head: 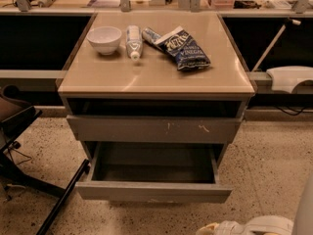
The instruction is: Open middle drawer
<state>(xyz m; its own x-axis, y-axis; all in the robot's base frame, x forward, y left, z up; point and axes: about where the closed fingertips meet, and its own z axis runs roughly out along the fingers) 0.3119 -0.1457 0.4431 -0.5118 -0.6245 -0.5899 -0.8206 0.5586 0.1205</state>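
The middle drawer (154, 191) is seen pulled well out, so the task is judged done; the gripper (215, 227) is found below its front, seemingly clear of it, and whether it is spread or closed cannot be told.

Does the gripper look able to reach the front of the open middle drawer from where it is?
Probably yes: the gripper sits low before the middle drawer, right of centre, with only floor between them.

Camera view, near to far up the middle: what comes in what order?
First the pincer at the bottom edge, right of centre → middle drawer, pulled out → scratched drawer front → cabinet top → white bottle lying on it.
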